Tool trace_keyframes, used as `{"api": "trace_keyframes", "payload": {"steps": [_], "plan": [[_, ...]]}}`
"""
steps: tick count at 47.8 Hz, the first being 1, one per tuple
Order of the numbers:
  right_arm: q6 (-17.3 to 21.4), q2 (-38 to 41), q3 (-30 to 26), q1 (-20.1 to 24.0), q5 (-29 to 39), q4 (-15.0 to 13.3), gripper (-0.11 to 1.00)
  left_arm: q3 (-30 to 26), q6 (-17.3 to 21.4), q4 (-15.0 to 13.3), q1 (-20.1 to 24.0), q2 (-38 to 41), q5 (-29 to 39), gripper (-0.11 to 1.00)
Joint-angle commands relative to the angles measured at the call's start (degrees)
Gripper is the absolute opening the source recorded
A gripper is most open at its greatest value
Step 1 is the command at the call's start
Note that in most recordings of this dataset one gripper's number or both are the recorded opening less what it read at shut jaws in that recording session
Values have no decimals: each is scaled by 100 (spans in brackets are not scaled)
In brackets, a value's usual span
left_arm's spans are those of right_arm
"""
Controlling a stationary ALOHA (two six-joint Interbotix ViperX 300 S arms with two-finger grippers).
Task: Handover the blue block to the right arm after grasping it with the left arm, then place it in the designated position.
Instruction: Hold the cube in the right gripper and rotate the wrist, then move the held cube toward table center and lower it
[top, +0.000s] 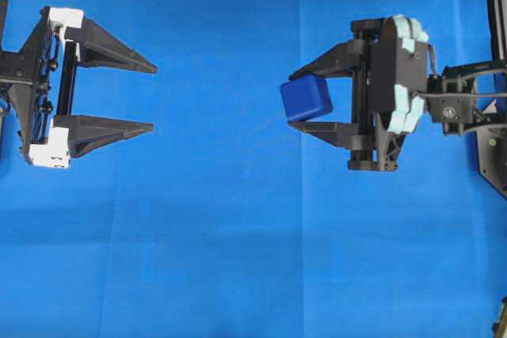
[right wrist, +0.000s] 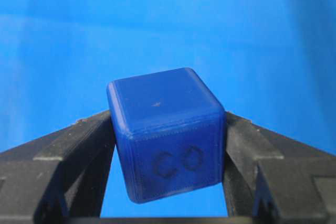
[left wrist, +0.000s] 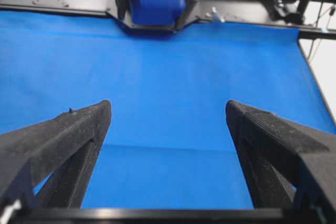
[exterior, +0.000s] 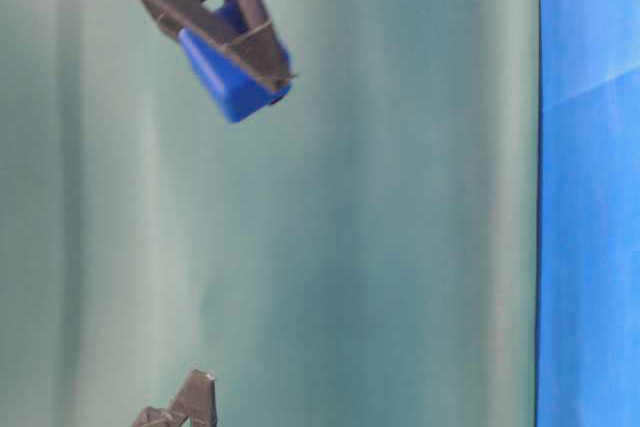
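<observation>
Pinching the small dark-blue rounded-edge cube (top: 306,99) between its two black triangular fingers, the teal-cased right claw (top: 310,98) sits right of centre in the overhead view, above the blue-cloth table (top: 238,235). White-bracketed left claw (top: 150,94), far left, stands spread wide, holding nothing.

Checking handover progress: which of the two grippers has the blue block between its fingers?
The right gripper, with the pale teal casing, clamps the blue block. The left gripper, with white brackets, stands open and empty.
</observation>
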Motion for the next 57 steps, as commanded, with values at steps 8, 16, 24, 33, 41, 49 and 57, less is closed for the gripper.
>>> {"api": "trace_keyframes", "payload": {"steps": [8,16,24,33,41,49,57], "plan": [[70,-105,-62,62,492,185,43,-88,-9,-9,9,-44,-62,93],[62,-105,-53,70,492,193,43,-97,9,-9,0,-35,-62,93],[62,-105,-53,62,475,193,43,-97,-18,0,0,-26,-62,93],[70,-105,-26,70,501,193,43,-97,-18,0,0,-26,-70,93],[79,-105,-9,70,501,193,43,-97,-18,0,0,-26,-62,93],[79,-97,0,70,475,193,43,-105,-18,0,0,-18,-70,93],[79,-9,26,70,431,193,43,-105,-18,0,0,-18,-70,93]]}}
